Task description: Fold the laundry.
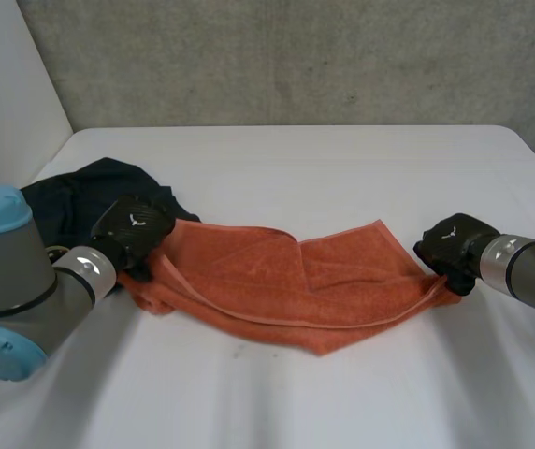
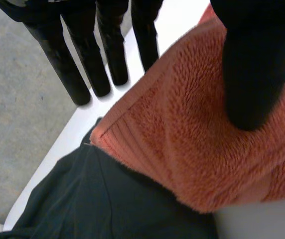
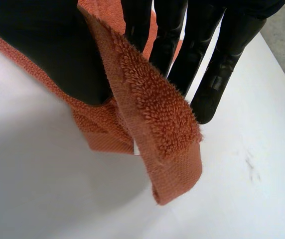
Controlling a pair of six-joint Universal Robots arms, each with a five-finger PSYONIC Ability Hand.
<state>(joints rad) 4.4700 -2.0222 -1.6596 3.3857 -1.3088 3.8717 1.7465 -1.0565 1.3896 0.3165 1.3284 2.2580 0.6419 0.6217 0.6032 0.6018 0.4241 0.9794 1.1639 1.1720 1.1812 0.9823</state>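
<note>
Towel (image 3: 162, 124) corner in right robot hand (image 3: 58, 50)

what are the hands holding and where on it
Only the right hand holds the orange towel: the left hand is still open at its end by the dark garment, the right hand pinches the opposite corner between thumb and fingers.

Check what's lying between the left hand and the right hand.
Head view: the orange towel spans the whole stretch, rumpled on the table; left hand is still open at one end, right hand pinches the other.
</note>
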